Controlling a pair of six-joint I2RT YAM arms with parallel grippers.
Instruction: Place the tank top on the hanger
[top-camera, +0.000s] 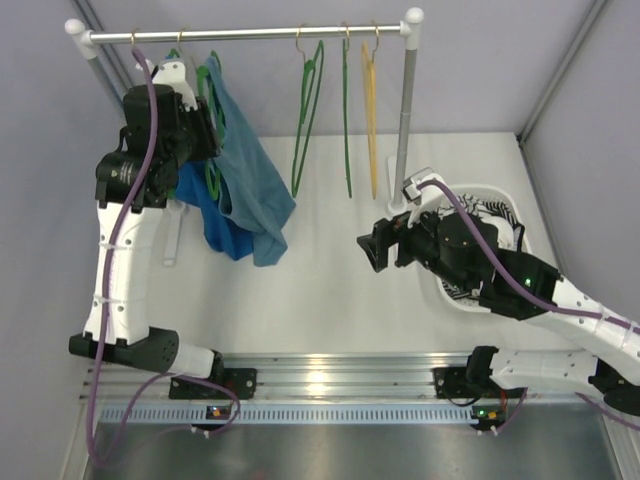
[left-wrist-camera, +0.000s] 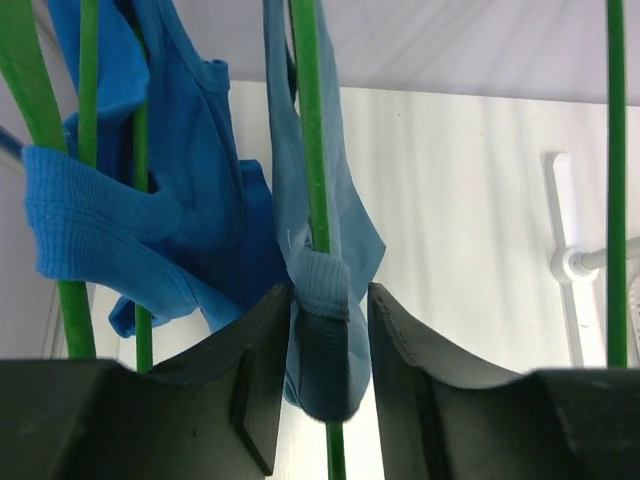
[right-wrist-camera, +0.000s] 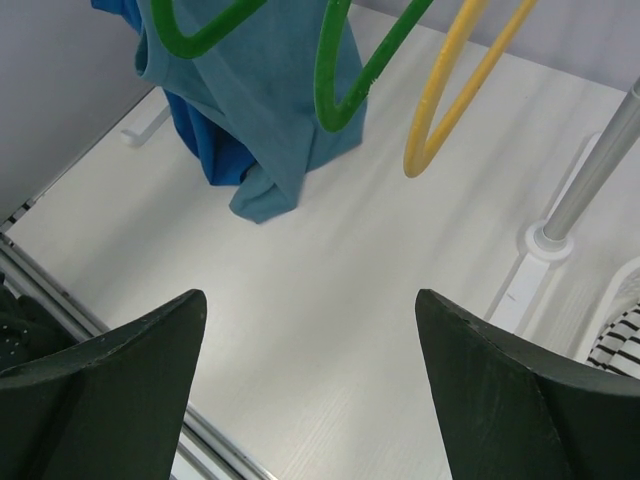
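Slightly parted, left end effector (left-wrist-camera: 330, 295) straddles tank top (left-wrist-camera: 335, 240) and hanger (left-wrist-camera: 305, 120); right end effector (right-wrist-camera: 310, 300) spreads wide above tabletop (right-wrist-camera: 300, 400).

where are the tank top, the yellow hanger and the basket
tank top (top-camera: 250, 175), top view, middle of the hanging cloth
yellow hanger (right-wrist-camera: 421, 168), right wrist view, rounded lower corner
basket (top-camera: 480, 188), top view, far rim
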